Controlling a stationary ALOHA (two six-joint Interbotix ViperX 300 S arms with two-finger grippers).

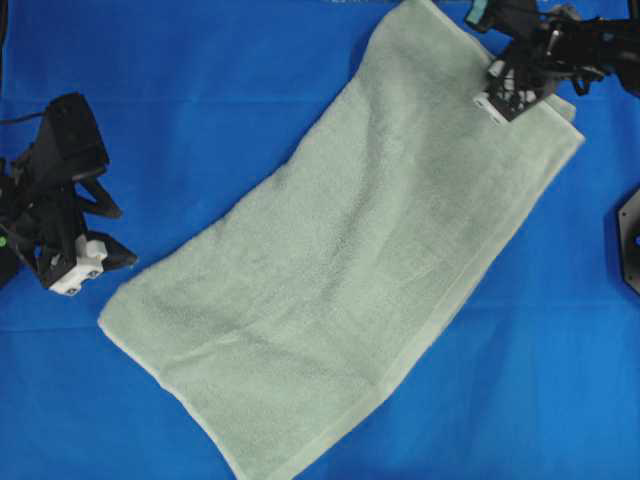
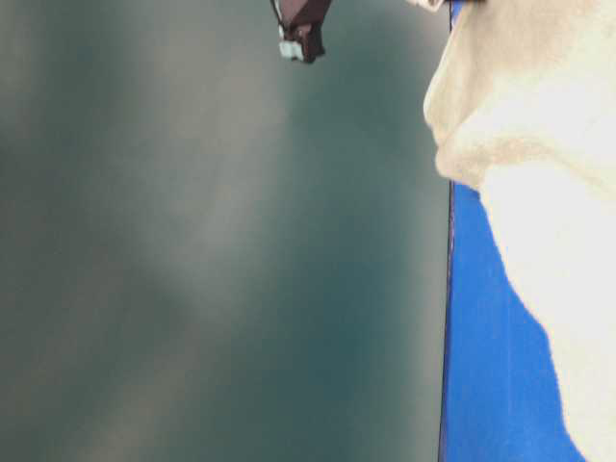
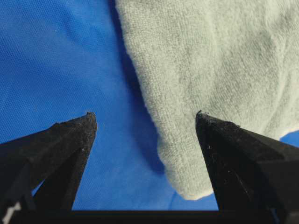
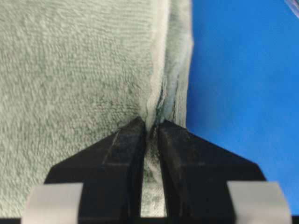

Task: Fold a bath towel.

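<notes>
Covering the whole work surface is a smooth bright blue cloth, and it fills every view apart from the table-level one, where the room behind the edge is only a dark greenish blur.

On that cloth lies the large pale sage-green terry bath towel, spread flat as one long rectangle set on a diagonal, its near short end toward the lower left and its far short end up by the top right. Its narrow lighter hem runs along the lower edge. From table level the towel shows as a pale, washed-out mass on the right, overexposed.

Over on the left sits the black left gripper, just beside the towel's lower-left corner but off it, over bare blue. Its wrist camera shows the two black fingers spread wide, with the rounded towel corner lying between them and nothing pinched.

At the top right, the black right gripper is down on the towel's far edge near the corner. Its wrist view shows the fingers drawn nearly together, with a ridge of the towel's hem bunched up and squeezed in the narrow gap, so it is nipping the towel edge.
</notes>
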